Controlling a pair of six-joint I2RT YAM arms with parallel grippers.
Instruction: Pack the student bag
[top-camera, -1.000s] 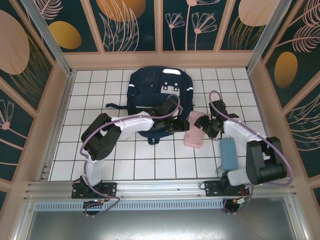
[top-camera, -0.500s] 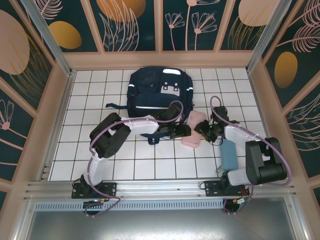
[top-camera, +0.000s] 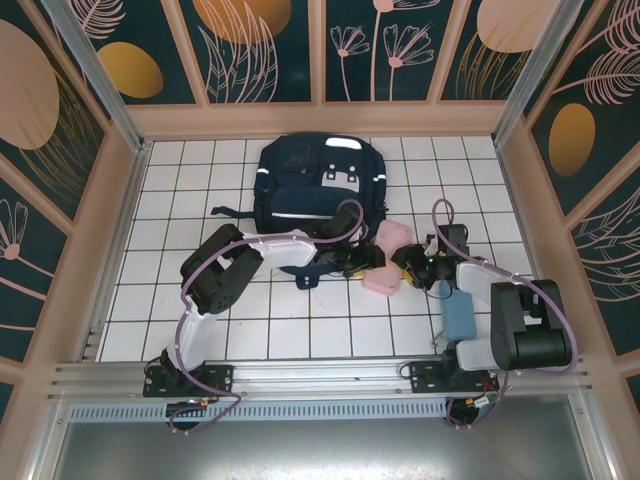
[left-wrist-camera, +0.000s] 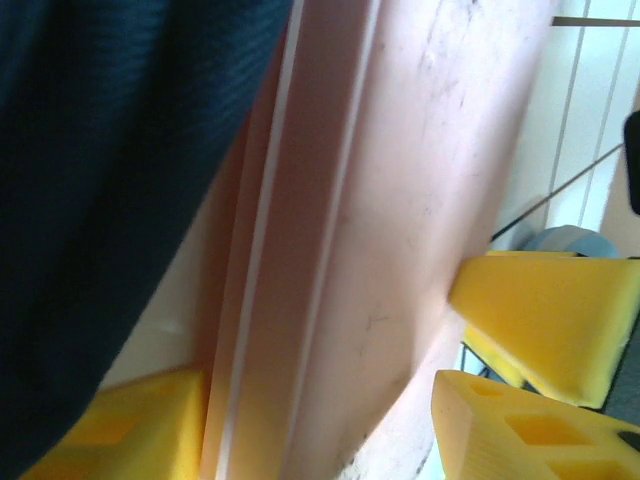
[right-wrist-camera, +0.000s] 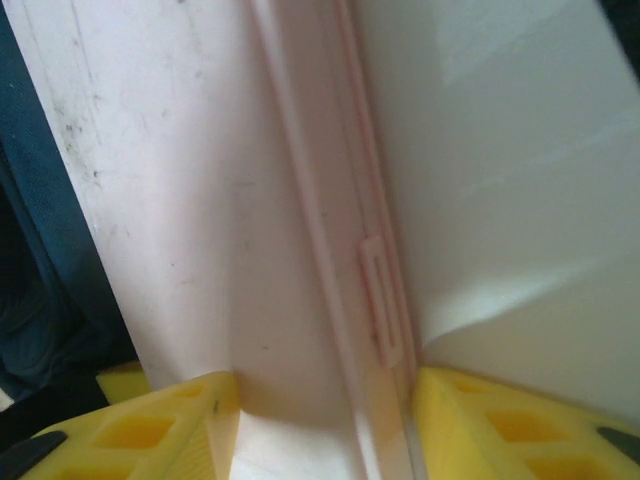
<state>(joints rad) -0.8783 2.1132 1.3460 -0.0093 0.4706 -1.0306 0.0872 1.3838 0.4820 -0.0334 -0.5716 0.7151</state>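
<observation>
Nearest me, well short of the bag, a grey-blue rounded oblong case (top-camera: 458, 308) lies by the right arm's base. Just off the bag's near right corner I see left gripper (left-wrist-camera: 320, 430) and right gripper (right-wrist-camera: 320, 430), each about half open, pads pressed on opposite sides of one flat pale pink plastic case (top-camera: 381, 278). The large dark navy fabric student bag (top-camera: 320, 175) lies flat beyond and left of it. The case's long axis points at that corner. I judge the left arm nearer.
</observation>
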